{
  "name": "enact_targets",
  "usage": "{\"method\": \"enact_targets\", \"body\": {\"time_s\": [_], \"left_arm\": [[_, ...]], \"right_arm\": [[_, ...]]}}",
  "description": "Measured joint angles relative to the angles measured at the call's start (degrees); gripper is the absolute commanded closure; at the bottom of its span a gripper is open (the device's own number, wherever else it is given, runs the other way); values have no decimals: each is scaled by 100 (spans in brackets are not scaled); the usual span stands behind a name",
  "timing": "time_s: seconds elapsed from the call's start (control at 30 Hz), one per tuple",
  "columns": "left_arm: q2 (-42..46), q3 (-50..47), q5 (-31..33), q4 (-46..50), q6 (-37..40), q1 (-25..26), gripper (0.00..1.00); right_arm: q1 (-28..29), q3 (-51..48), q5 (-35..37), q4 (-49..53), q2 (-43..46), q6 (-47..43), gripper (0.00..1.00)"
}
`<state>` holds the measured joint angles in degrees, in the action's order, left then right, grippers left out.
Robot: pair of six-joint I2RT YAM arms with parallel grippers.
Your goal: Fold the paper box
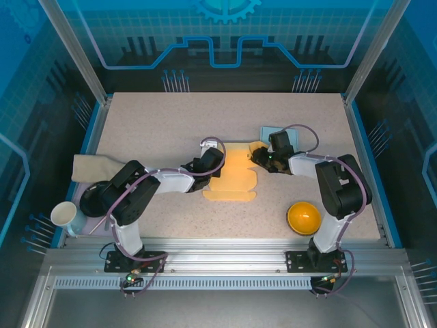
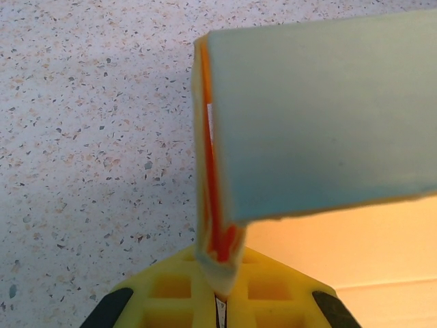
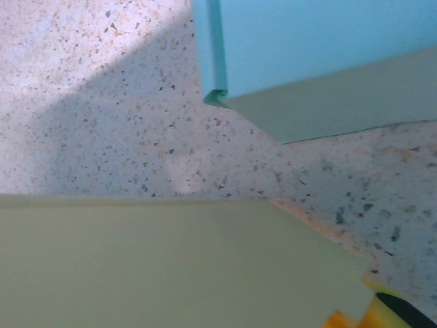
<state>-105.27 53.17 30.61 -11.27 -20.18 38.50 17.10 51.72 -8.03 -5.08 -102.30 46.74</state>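
The paper box (image 1: 233, 177) lies flat and orange-yellow in the middle of the table. My left gripper (image 1: 209, 162) is at its left edge. In the left wrist view the yellow fingers (image 2: 177, 301) are shut on a raised flap of the paper box (image 2: 314, 116), pale outside and orange inside, pinched at its folded corner. My right gripper (image 1: 261, 158) is at the box's right flap. In the right wrist view that pale flap (image 3: 171, 266) covers the jaws, so only a yellow fingertip (image 3: 390, 311) shows at the bottom right.
A light-blue box (image 1: 275, 135) lies just behind the right gripper and shows as a light-blue box (image 3: 307, 48) in the right wrist view. An orange bowl (image 1: 303, 217) sits front right. At the left edge are a white mug (image 1: 64, 215), a black dish (image 1: 95, 198) and a beige cloth (image 1: 92, 167).
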Motion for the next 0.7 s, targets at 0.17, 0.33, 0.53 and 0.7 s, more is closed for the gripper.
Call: {"method": "enact_targets", "body": {"time_s": [0.17,0.33,0.53,0.7], "left_arm": [[-20,63,2,81,-87,0,100],[-55,155,24,203,-142,0,100],[-83,245,39,341,-247,-7,100],[-92,262,142,407,-245,-22,100]], "right_arm": [[48,-227,-157,-415,61,92,68],[258,-315,-166,-452,201,155,69],[693,-308,-50,-442,208,258,70],[883,-81,205,-332,9,278,68]]}}
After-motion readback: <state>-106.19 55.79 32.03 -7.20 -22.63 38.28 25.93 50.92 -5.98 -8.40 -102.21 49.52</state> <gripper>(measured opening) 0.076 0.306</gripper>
